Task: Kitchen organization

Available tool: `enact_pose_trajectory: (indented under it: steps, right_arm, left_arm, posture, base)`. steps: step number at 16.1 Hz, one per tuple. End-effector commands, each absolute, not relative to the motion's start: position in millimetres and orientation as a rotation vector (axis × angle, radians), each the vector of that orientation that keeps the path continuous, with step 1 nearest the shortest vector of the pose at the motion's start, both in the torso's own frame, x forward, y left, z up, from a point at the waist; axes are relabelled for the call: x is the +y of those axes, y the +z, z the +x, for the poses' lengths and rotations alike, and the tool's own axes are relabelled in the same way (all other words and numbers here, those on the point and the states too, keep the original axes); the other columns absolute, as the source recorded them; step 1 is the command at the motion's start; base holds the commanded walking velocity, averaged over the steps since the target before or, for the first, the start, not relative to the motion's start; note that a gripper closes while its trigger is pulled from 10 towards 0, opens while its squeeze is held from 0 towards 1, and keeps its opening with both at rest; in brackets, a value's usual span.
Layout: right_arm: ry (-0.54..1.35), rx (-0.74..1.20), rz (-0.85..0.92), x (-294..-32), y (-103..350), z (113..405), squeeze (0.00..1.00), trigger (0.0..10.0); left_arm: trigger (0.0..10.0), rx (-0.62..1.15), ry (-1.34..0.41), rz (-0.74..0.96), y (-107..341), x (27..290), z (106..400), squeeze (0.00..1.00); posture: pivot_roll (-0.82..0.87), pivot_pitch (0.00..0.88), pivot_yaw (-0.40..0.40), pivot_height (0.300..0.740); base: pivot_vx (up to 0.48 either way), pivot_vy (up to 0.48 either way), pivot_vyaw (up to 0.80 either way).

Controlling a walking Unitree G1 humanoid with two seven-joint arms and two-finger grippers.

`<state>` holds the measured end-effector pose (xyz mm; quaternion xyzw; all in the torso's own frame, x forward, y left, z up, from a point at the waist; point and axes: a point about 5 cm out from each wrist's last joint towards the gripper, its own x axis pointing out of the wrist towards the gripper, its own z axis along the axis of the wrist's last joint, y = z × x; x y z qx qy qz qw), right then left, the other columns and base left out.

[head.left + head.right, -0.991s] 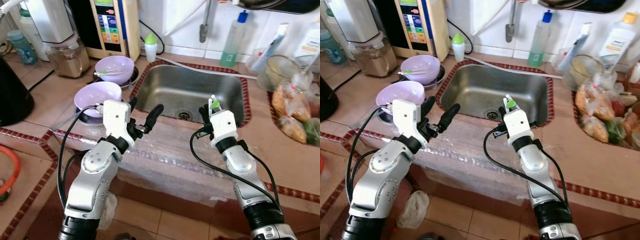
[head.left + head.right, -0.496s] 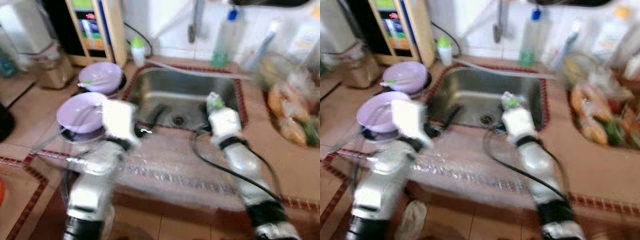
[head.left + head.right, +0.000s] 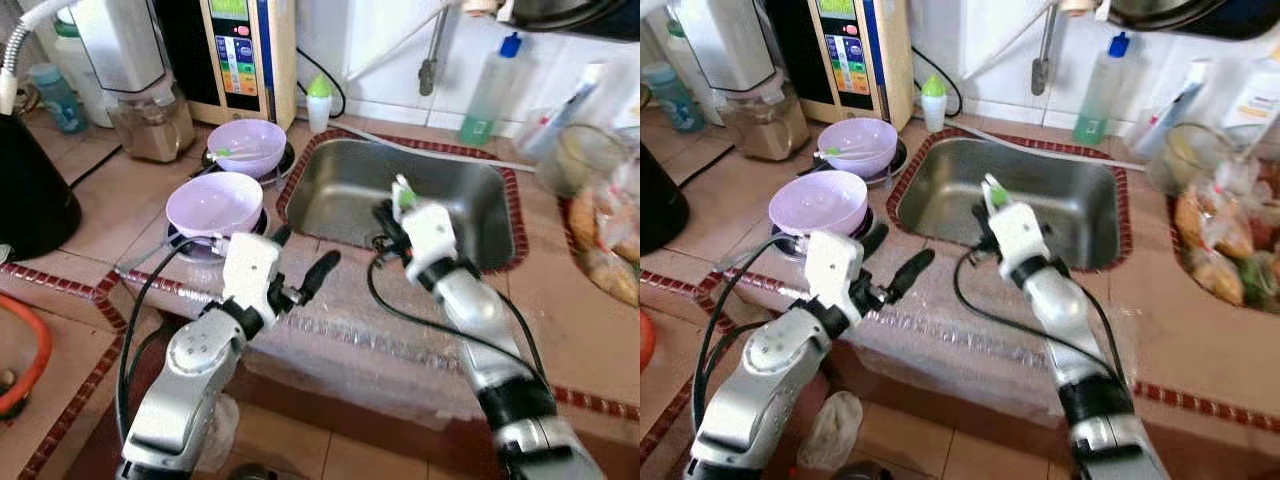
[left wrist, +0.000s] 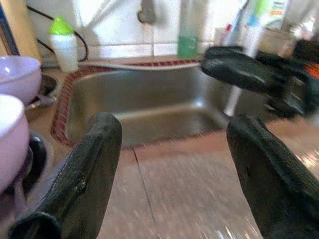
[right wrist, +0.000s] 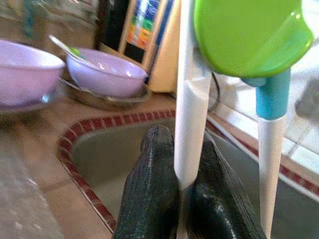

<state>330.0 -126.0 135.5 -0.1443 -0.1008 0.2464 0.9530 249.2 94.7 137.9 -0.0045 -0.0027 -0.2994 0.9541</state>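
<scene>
In the right wrist view, the right gripper (image 5: 187,189) is seen with its black fingers (image 5: 154,199) pressed together on a white handle (image 5: 189,124); a green spoon bowl (image 5: 249,35) on a blue-and-white stem stands just beside it. From the head views only a green tip (image 3: 405,197) above the white gripper housing is made out, so the two utensils are told apart in the wrist picture alone. The right gripper (image 3: 385,215) is held above the near rim of the sink (image 3: 345,185), over the basin.

The left gripper (image 3: 300,262) is shown over the table (image 3: 330,320) in front of the sink, its fingers (image 4: 79,184) spread wide apart with nothing between them; through the gap, the left wrist view gives the basin and the dark shape of the other gripper (image 4: 244,69) beyond it.

Two lilac bowls are counted to the left of the sink: a nearer bowl (image 3: 214,204) resting on a dark ring, and a farther bowl (image 3: 248,147) with a small spoon (image 3: 222,152) lying in it. A small white bottle with a green cap (image 3: 318,102) stands behind them by the wall, beside a microwave oven (image 3: 245,50). A clear bottle with green liquid (image 3: 492,90) stands behind the sink, and bagged food (image 3: 1220,250) is piled at the right. A dark kettle (image 3: 30,195) is seen at the far left.
</scene>
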Motion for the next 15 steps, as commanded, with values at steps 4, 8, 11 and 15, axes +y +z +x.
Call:
enact_pose_trajectory:
  steps: [4,8,11,15]
  right_arm:
    - [0.6,-0.136,-0.259,-118.0,134.0,349.4,0.09,10.0]
    - [0.633,-0.075,-0.275,-111.5,132.4,363.9,1.0,10.0]
    - [0.653,-0.076,-0.357,-108.8,135.3,368.0,1.0,10.0]
    - [0.551,-0.05,-0.487,-125.1,133.9,374.6,1.0,10.0]
  left_arm:
    - [10.0,0.015,-0.587,0.045,137.9,109.6,234.0,0.0]
    - [10.0,0.035,-0.599,0.083,140.5,116.5,221.7,0.0]
    - [10.0,0.033,-0.627,0.106,141.6,114.6,219.6,0.0]
    - [10.0,0.005,-0.621,0.097,146.6,110.3,226.9,0.0]
  posture:
    - [0.1,0.127,0.014,0.74]
    - [0.16,0.158,0.021,0.74]
    - [0.16,0.149,0.027,0.74]
    - [0.14,0.123,0.024,0.74]
  base:
    - [0.0,0.0,0.0]
    - [0.0,0.0,0.0]
    - [0.0,0.0,0.0]
    - [0.0,0.0,0.0]
